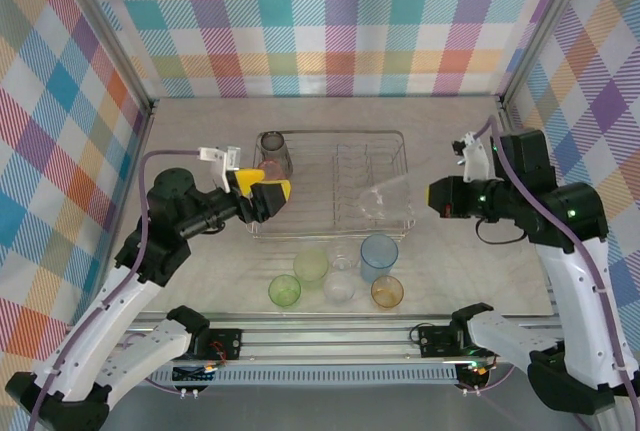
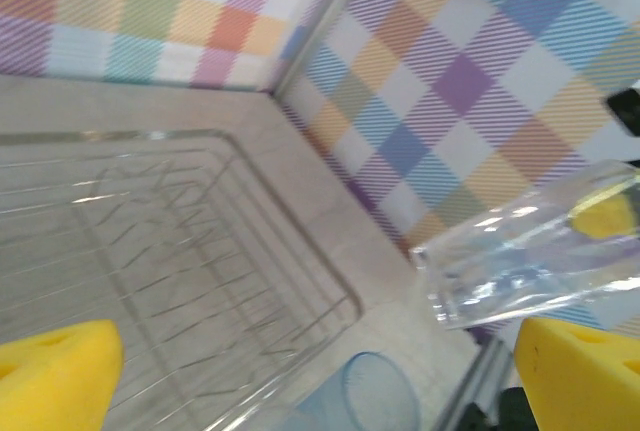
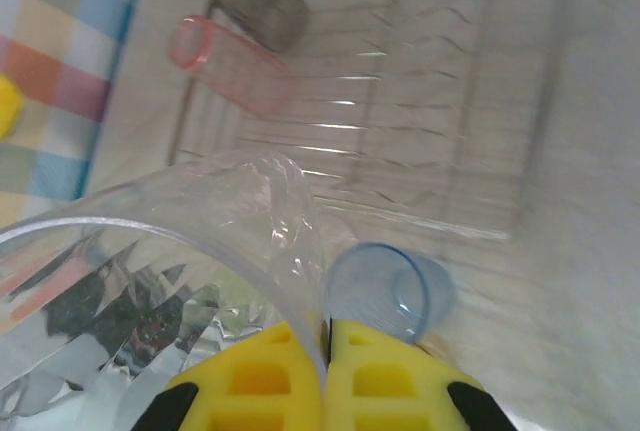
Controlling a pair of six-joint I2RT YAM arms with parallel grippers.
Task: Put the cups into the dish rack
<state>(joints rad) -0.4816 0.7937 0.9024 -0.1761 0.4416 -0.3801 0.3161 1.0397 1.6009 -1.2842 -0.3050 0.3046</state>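
Observation:
The silver wire dish rack (image 1: pixel 330 134) sits mid-table. A smoky grey cup (image 1: pixel 274 151) and a pink-red cup (image 3: pixel 225 66) lie in its left end. My right gripper (image 1: pixel 432 194) is shut on the wall of a clear cup (image 1: pixel 385 197), held on its side over the rack's right end; its fingertips (image 3: pixel 325 336) pinch the rim. My left gripper (image 1: pixel 263 194) hangs open over the rack's left edge, yellow fingers (image 2: pixel 55 371) wide apart with nothing between them. Two green cups (image 1: pixel 284 291) (image 1: pixel 311 267), a clear cup (image 1: pixel 341 281), a light blue cup (image 1: pixel 379 254) and an orange cup (image 1: pixel 387 292) stand in front of the rack.
Checked walls enclose the table on three sides, with a metal post (image 2: pixel 320 21) at the corner. An aluminium rail (image 1: pixel 330 331) with the arm bases runs along the near edge. Bare table lies behind the rack and at either side.

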